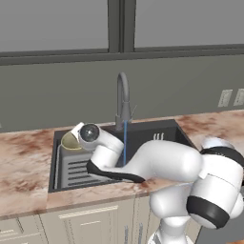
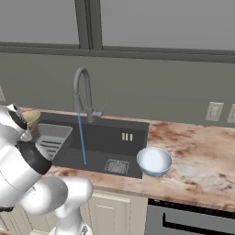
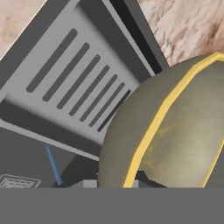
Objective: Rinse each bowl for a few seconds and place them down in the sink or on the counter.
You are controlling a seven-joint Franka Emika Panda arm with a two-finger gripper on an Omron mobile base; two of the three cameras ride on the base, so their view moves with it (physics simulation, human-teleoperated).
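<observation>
Under a wide grey-framed window, a reddish-brown and cream marbled stone counter point(image 2: 202, 151) runs over beige cabinets, with a wide dark grey rectangular sink point(image 2: 117, 137) sunk into it. A thin blue stream of water point(image 2: 82, 137) falls from the grey gooseneck faucet point(image 2: 85, 94) into the basin.

We have our gripper point(image 1: 75, 132) up over the lighter grey ribbed drying tray point(image 3: 74, 83) at the far end of the sink. Its jaws are drawn nearly together, and we judge them clamped on the rim of the small round olive-gold bowl point(image 3: 175, 135); the fingertips themselves are hidden at the bottom of the hand view, but the bowl sits right against the hand and off the tray. Gripping the thin rim rather than the round body is probably what lets such narrow jaws carry it.

Seen from the tool, the bowl lies directly ahead and fills the near side, the ribbed tray lies beyond and below it, and the water stream falls off to one side, apart from the bowl. The bowl is tipped: its bright yellow rim runs as a slanted line across the hand view, with the shiny inside on one side and the duller outer wall on the other. Being round, it has no real long axis; its mouth faces sideways rather than straight up.

The small round pale blue bowl point(image 2: 154, 161) stands upright on the counter edge at the opposite end of the sink, well away from the tool. It has not been picked up.
</observation>
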